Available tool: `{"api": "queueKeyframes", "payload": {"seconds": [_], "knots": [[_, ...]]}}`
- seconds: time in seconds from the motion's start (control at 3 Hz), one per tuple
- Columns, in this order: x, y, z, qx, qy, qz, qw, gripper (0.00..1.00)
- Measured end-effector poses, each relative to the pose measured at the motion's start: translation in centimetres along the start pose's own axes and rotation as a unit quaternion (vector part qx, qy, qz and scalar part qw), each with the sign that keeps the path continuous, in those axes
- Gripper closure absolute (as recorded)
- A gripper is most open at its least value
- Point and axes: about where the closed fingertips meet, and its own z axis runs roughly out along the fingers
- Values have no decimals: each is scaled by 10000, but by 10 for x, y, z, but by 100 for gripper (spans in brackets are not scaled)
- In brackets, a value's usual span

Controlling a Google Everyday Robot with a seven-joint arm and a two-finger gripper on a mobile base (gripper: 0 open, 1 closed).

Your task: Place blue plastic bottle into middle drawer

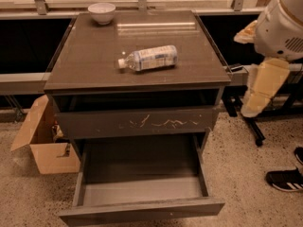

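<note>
A box (42, 143) sits on the floor far left of the gripper (258, 98), which hangs beside the cabinet's (94, 74) right edge, touching nothing; it is wide open. Up and left of the gripper, a bowl (102, 12) stands at the back corner and the bottle (149, 58) lies on its side, cap pointing away from the gripper. Lower left of it, the middle drawer (142, 190) stands pulled out under the scratched drawer (137, 123).
</note>
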Motion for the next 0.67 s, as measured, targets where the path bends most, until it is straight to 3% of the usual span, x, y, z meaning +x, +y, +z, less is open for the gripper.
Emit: {"api": "queueKeyframes", "payload": {"seconds": [0.33,0.67], "knots": [[-28,-27,24,-116,-319,-404,9986,0],[-52,-49,60,-278,-711,-611,9952,0]]}}
